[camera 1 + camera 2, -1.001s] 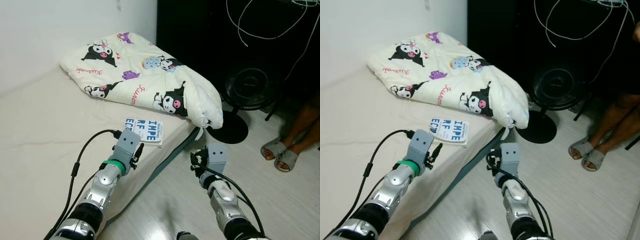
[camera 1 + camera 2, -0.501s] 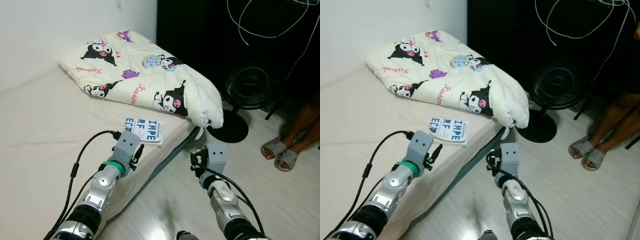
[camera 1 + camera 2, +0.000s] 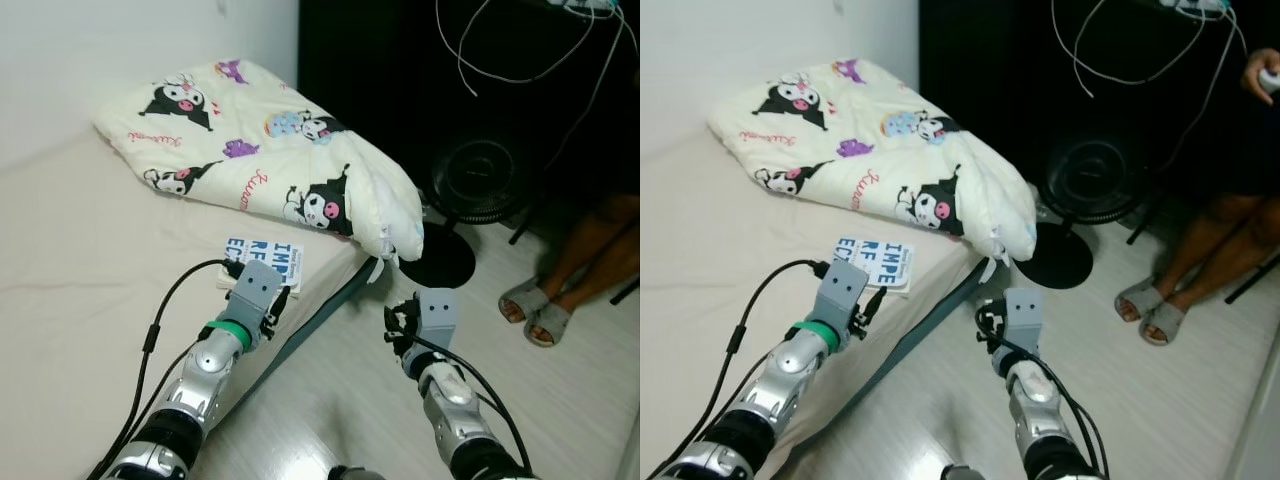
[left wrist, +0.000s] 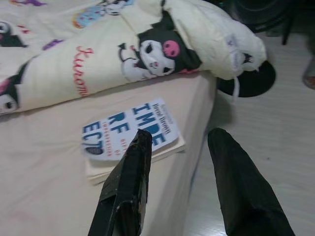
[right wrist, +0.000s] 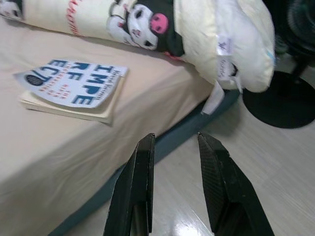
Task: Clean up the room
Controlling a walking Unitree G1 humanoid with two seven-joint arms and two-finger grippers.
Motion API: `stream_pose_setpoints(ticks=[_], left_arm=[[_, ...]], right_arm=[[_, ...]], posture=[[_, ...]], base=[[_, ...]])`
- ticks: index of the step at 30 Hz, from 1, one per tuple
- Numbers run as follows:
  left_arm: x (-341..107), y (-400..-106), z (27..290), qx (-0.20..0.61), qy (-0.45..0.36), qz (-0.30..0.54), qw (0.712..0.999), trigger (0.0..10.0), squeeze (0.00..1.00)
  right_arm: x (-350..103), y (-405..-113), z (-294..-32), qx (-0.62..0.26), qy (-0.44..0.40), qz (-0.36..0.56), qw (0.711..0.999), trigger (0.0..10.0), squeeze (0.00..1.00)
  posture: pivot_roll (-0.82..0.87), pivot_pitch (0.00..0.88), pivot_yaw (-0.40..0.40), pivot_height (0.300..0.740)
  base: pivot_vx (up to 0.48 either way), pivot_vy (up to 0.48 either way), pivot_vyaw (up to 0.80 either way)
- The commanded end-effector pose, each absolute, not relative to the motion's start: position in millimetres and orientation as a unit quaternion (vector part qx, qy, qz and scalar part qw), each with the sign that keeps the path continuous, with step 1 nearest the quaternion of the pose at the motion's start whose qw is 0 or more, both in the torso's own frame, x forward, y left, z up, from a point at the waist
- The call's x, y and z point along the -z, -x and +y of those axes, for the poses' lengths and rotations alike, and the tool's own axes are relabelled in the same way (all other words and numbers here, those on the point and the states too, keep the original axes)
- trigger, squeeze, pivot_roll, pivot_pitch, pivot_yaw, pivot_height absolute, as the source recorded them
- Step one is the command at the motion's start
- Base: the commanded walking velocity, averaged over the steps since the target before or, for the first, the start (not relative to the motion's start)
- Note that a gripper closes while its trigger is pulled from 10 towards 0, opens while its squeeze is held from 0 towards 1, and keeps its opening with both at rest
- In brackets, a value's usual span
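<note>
My left gripper [image 4: 179, 147] poised over the bed [image 3: 70, 260] edge, fingers apart, book [image 4: 129, 130] lying flat just beyond their tips, cartoon-print comforter [image 3: 270, 150] farther past it, my right gripper [image 5: 174, 147] above the floor [image 3: 560, 400] beside the bed, fingers parted, holding nothing

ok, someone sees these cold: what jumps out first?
The cartoon-print quilt bunched across the far end of the bed, its corner hanging over the edge toward the black fan on the floor. Next, the white book with blue lettering near the bed's edge, the open left gripper just short of it. A person's sandalled feet are on the right.
</note>
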State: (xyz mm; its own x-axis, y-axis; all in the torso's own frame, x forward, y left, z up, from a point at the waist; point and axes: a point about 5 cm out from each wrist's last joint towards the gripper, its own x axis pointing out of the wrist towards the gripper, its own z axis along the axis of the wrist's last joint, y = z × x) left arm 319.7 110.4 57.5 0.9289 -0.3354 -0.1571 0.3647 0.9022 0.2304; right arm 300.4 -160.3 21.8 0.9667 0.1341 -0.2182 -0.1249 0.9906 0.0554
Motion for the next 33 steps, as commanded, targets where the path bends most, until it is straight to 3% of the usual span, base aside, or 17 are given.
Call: stream_pose_setpoints(ticks=[1, 6, 13, 33], left_arm=[[-51.4, -315.8, 114.6, 0.178, -0.135, 0.067, 0.972, 10.0, 0.0], [-51.3, -316.2, 115.1, 0.177, -0.136, 0.068, 0.972, 10.0, 0.0], [-51.7, -317.1, 114.8, 0.177, -0.139, 0.069, 0.972, 10.0, 0.0], [-51.9, -318.3, 114.4, 0.178, -0.141, 0.072, 0.971, 10.0, 0.0]], right_arm=[[-16.4, -296.3, -159.1, -0.064, -0.025, 0.123, 0.99, 10.0, 0.0], [-16.2, -296.2, -158.7, -0.064, -0.026, 0.124, 0.99, 10.0, 0.0], [-16.4, -296.4, -158.6, -0.063, -0.026, 0.123, 0.99, 10.0, 0.0], [-17.2, -297.2, -158.2, -0.064, -0.026, 0.121, 0.99, 10.0, 0.0]], posture=[[-0.01, 0.044, 0.051, 0.74], [-0.01, 0.042, 0.053, 0.74], [-0.01, 0.038, 0.056, 0.74], [-0.02, 0.031, 0.057, 0.74]], base=[[0.0, -0.48, 0.0], [0.0, -0.48, 0.0], [0.0, 0.0, 0.0], [0.0, -0.47, 0.0]])
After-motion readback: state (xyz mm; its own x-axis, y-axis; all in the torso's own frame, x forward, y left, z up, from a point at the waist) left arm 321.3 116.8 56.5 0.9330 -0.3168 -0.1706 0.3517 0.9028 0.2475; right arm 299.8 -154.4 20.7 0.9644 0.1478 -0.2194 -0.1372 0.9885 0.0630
